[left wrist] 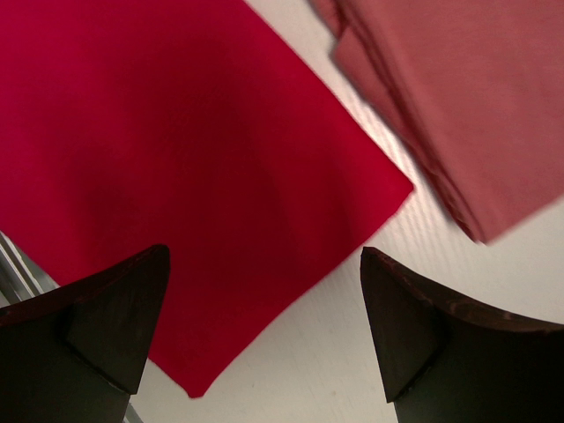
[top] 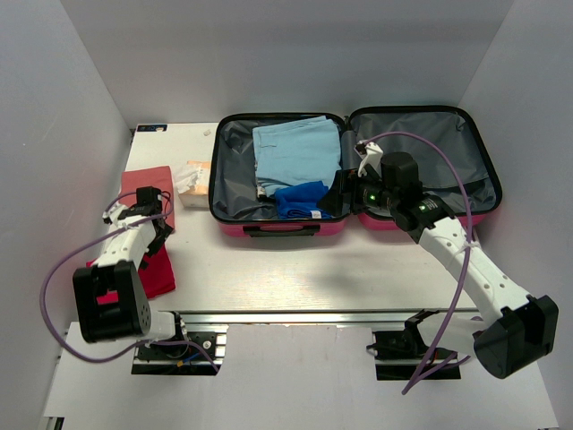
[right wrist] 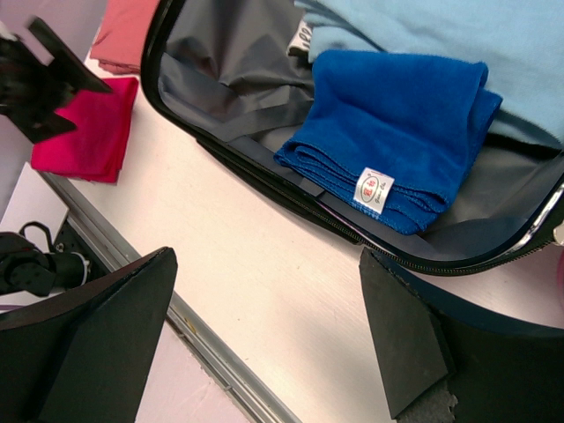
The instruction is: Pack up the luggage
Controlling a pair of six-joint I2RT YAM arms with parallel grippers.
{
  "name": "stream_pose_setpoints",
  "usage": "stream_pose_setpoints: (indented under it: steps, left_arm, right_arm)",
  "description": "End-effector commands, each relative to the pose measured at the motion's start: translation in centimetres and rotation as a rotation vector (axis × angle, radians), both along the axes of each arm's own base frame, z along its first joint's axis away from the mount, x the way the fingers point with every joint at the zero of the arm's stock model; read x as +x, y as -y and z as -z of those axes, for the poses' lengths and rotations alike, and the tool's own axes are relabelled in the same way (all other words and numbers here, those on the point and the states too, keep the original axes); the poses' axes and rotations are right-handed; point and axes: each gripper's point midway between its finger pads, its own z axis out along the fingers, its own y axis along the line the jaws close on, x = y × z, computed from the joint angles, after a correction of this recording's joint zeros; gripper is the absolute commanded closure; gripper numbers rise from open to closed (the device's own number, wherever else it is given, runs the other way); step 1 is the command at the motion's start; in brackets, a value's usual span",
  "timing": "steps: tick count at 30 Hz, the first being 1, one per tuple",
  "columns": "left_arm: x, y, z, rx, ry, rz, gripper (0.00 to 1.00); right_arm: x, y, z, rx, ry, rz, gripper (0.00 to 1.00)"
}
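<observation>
Since both wrist cams show the fingers clearly, gripper state first. Left gripper: jaws wide apart, holding nothing. Right gripper: same, spread wide, nothing between the fingers.

I see the luggage at the far middle of the table, opened flat with both halves face up. Grey lining shows, and the pink shell wall faces the arms. The left half holds a folded light blue garment toward the back. A folded blue towel lies at the near right corner, touching the garment's near edge. There is a white tag on the towel's near fold. In the right half, the top cam gives me only lining.

Right gripper hovers by the near rim of the left half, close to the hinge. Its cam looks across bare table at the rim and the towel. It touches neither, as far as I can tell.

Left gripper hangs over the left side of the table, well apart from the luggage, above a flat red cloth. One corner of that cloth points down between the fingers in the wrist view. A folded salmon cloth lies just beyond, with a thin strip of table between the two.

A white-and-orange item sits just beside the luggage's left wall; I can't tell what it is. A metal rail runs along the near edge by the arm bases.
</observation>
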Motion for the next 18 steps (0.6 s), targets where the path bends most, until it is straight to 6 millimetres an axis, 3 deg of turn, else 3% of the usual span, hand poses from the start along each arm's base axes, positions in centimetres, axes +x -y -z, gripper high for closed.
stream_pose_setpoints:
  steps: [1,7,9,11,13,16,17,18]
  left_arm:
    - [1.1,-0.9,1.2,-0.041,0.026,-0.042,0.02]
    - [-0.2,-2.0,3.4,-0.043,-0.006,-0.103,0.02]
    - [-1.1,-1.7,5.5,-0.075,-0.054,-0.113,0.04]
    - [-1.5,-1.2,6.8,-0.105,-0.088,-0.113,0.17]
    - [-1.8,-0.2,8.0,-0.141,-0.123,-0.099,0.24]
    - [-2.1,1.3,9.1,-0.206,-0.135,-0.078,0.5]
    - [-2.1,1.7,9.2,-0.229,-0.126,-0.067,0.66]
    - [-2.2,2.5,9.6,-0.252,-0.119,-0.045,0.72]
  right_arm:
    - [0.0,0.5,-1.0,-0.005,0.047,0.015,0.11]
    - [0.2,1.5,-0.9,-0.04,0.068,0.057,0.11]
    - [0.3,1.9,-0.9,-0.056,0.069,0.071,0.11]
    - [0.4,2.2,-1.1,-0.065,0.083,0.091,0.11]
    - [0.4,2.5,-1.3,-0.066,0.098,0.104,0.11]
    - [0.4,2.8,-1.2,-0.075,0.103,0.116,0.11]
    - [0.4,2.9,-1.2,-0.075,0.105,0.119,0.11]
    - [0.3,2.9,-1.3,-0.072,0.106,0.117,0.11]
